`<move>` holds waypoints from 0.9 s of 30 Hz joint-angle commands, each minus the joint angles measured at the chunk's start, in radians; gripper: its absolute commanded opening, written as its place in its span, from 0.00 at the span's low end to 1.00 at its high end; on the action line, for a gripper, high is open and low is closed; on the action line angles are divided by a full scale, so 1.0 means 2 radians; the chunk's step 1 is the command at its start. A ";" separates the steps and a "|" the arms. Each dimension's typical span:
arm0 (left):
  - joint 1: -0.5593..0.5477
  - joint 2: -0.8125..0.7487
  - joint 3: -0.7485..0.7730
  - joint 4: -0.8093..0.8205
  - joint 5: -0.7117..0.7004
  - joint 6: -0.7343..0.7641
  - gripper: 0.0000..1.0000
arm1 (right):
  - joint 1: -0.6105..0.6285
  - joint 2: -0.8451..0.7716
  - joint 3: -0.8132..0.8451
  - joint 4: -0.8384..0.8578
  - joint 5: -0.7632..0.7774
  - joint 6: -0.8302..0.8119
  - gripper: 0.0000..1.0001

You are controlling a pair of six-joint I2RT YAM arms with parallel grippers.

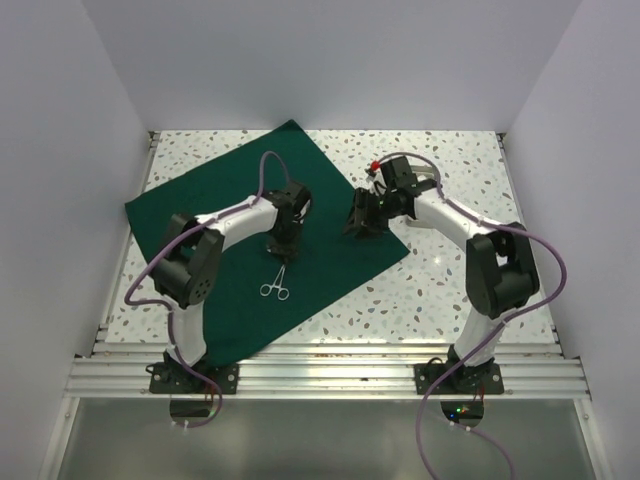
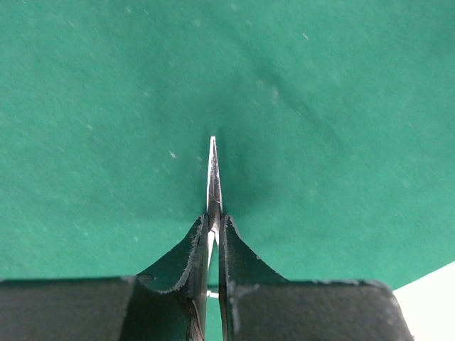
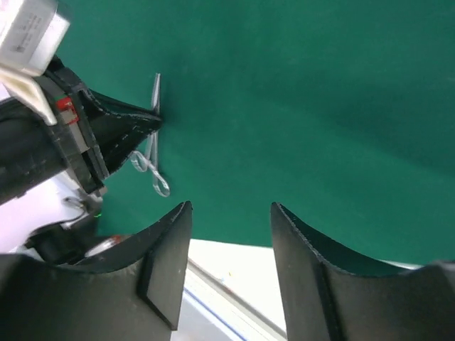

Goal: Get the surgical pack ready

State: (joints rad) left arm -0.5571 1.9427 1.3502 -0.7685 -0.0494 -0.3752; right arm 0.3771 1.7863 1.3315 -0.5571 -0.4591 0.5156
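The large dark green cloth [image 1: 250,240] lies spread flat on the table. My left gripper [image 1: 282,246] is over its middle, shut on steel forceps [image 1: 275,287]. Their ring handles point toward the near edge. In the left wrist view the forceps' pointed tip [image 2: 212,177] sticks out past the closed gripper [image 2: 215,219] just above the cloth [image 2: 320,106]. My right gripper [image 1: 360,215] is open and empty over the cloth's right edge. The right wrist view shows it [image 3: 231,207] with the forceps [image 3: 151,153] beyond. A metal tray is partly in view behind my right arm; no white pads are in view.
The speckled tabletop [image 1: 450,290] shows to the right of and behind the cloth. White walls enclose the left, back and right sides. An aluminium rail [image 1: 330,375] runs along the near edge by the arm bases.
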 commanded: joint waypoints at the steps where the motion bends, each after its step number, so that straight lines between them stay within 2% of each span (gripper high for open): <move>1: 0.005 -0.037 0.019 -0.018 0.034 -0.007 0.00 | 0.014 0.007 -0.045 0.137 -0.092 0.072 0.51; 7: 0.022 -0.047 0.015 -0.014 0.064 -0.015 0.00 | 0.067 0.026 -0.080 0.219 -0.099 0.110 0.49; 14: 0.035 -0.047 0.008 -0.001 0.090 -0.020 0.00 | 0.107 0.054 -0.121 0.336 -0.112 0.168 0.54; 19: 0.038 -0.046 0.008 0.002 0.094 -0.021 0.00 | 0.135 0.071 -0.142 0.368 -0.109 0.184 0.57; 27: 0.042 -0.047 0.007 0.002 0.098 -0.019 0.00 | 0.176 0.102 -0.139 0.414 -0.104 0.206 0.55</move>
State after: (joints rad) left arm -0.4839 1.8923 1.3502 -0.7757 0.1265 -0.4084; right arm 0.7025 1.9732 1.0378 0.1829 -0.6552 0.8974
